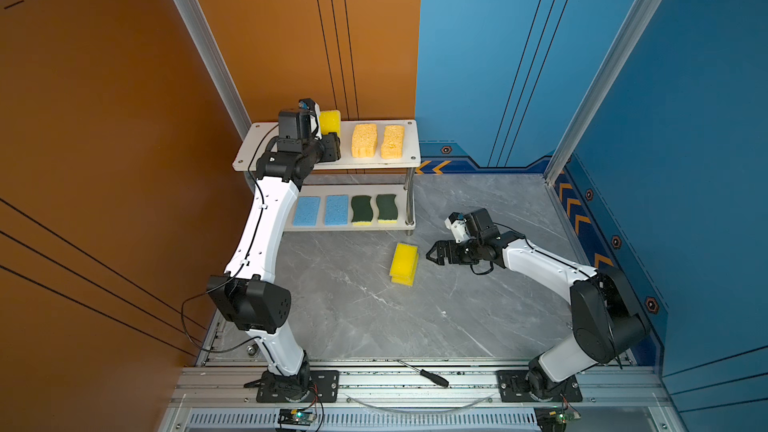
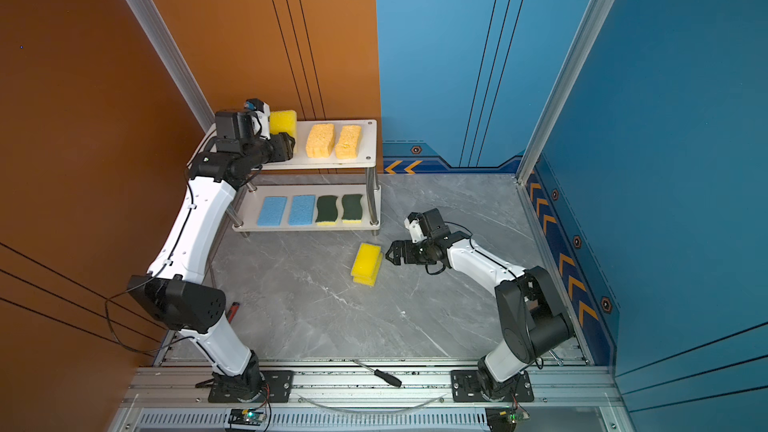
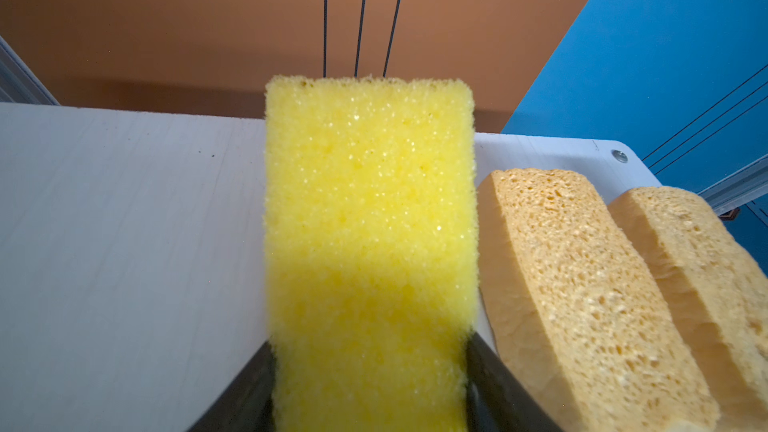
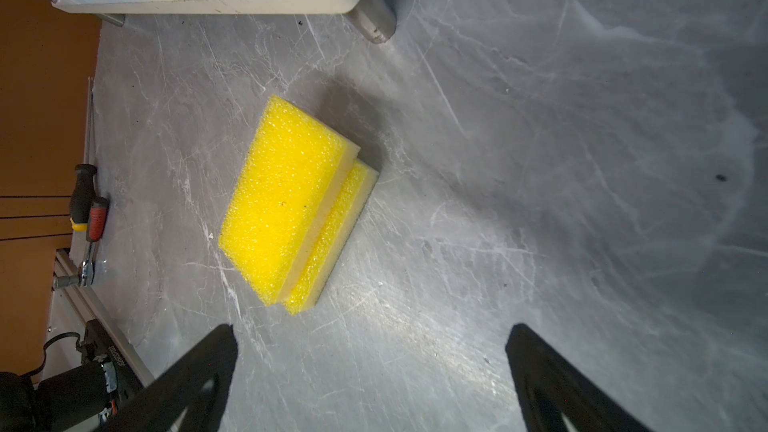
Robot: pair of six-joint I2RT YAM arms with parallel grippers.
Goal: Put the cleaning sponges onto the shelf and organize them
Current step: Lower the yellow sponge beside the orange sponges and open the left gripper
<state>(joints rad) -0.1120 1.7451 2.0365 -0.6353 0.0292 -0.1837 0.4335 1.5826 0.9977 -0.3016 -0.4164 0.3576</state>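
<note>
Progress: six sponges (image 1: 365,141) on shelf (image 1: 409,195); left tool (image 3: 370,342) pinches yellow sponge (image 3: 370,201) over top board (image 1: 409,147); right tool (image 4: 372,328), spread, faces stacked yellow pair (image 4: 282,193) on surface (image 1: 353,317), unshelved.

I see an orange wall (image 1: 83,118) left, a blue wall (image 1: 478,56) right, 2 aluminium corner posts (image 1: 197,35), a grey marbled floor (image 1: 365,317), evenly lit.
</note>
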